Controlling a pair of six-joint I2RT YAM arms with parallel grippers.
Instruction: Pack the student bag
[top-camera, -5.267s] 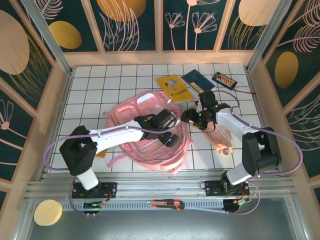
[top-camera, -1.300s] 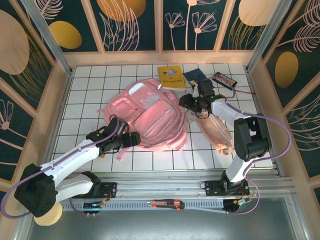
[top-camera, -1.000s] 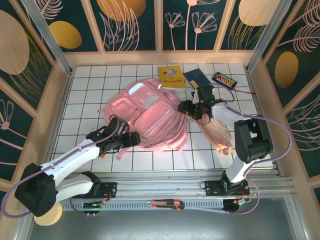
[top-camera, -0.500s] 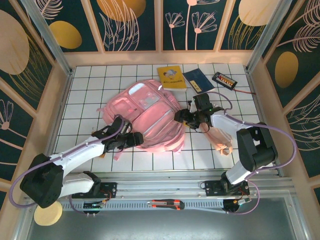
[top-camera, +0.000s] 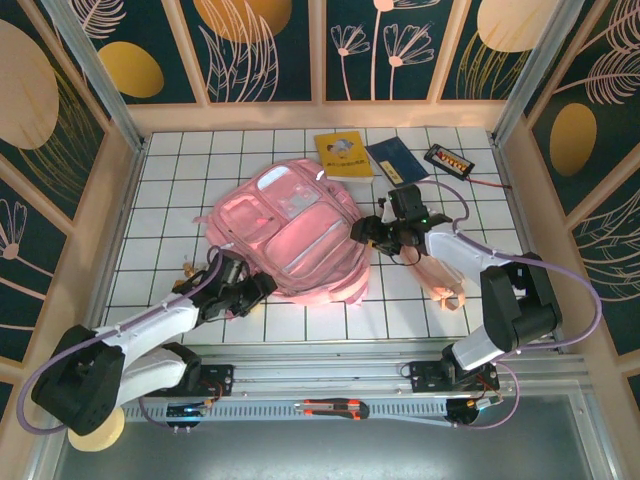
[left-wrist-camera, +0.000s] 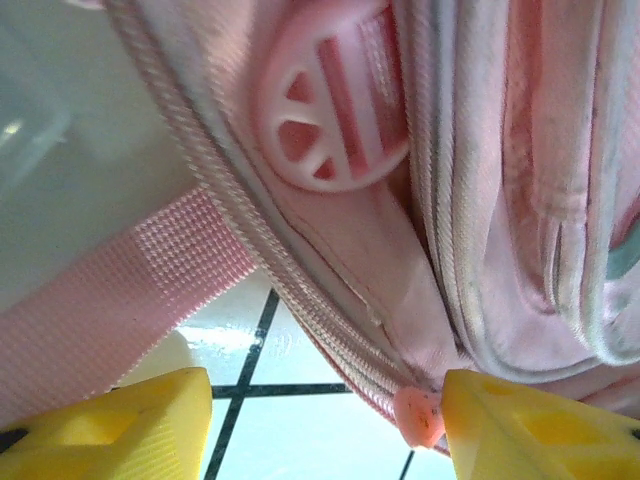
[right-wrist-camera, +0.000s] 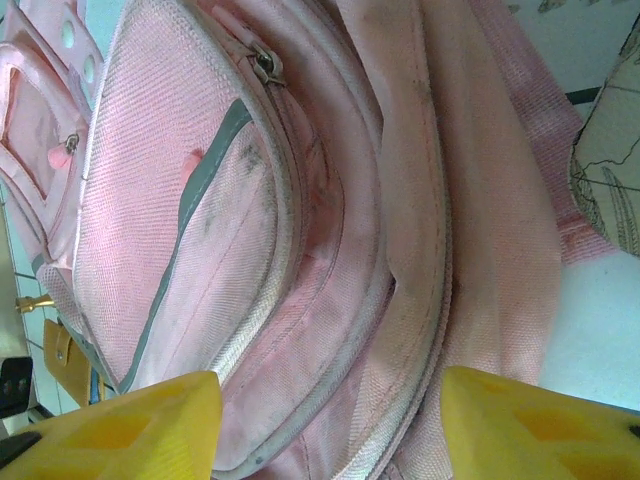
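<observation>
The student bag (top-camera: 290, 235), a big pink backpack, lies flat in the middle of the tiled table. My left gripper (top-camera: 256, 290) is at its near left edge. In the left wrist view the yellow fingers (left-wrist-camera: 110, 425) stand apart, open (left-wrist-camera: 320, 425), with the bag's zipper seam (left-wrist-camera: 330, 330) across the gap and a small pink zipper pull (left-wrist-camera: 418, 415) against the right finger. My right gripper (top-camera: 365, 232) is at the bag's right edge. In the right wrist view it is open (right-wrist-camera: 330, 425), with the bag's zipped folds (right-wrist-camera: 330, 300) lying between its wide fingers.
A yellow book (top-camera: 343, 155), a blue book (top-camera: 397, 160) and a black device with a cable (top-camera: 447, 158) lie at the back. A slim pale-pink pouch (top-camera: 440, 272) lies right of the bag, under the right arm. A small tan item (top-camera: 188, 268) sits left of the bag.
The left gripper has slid along the bag's near edge and drawn back a little, its jaws narrowing. The right gripper has stayed at the bag's right edge.
</observation>
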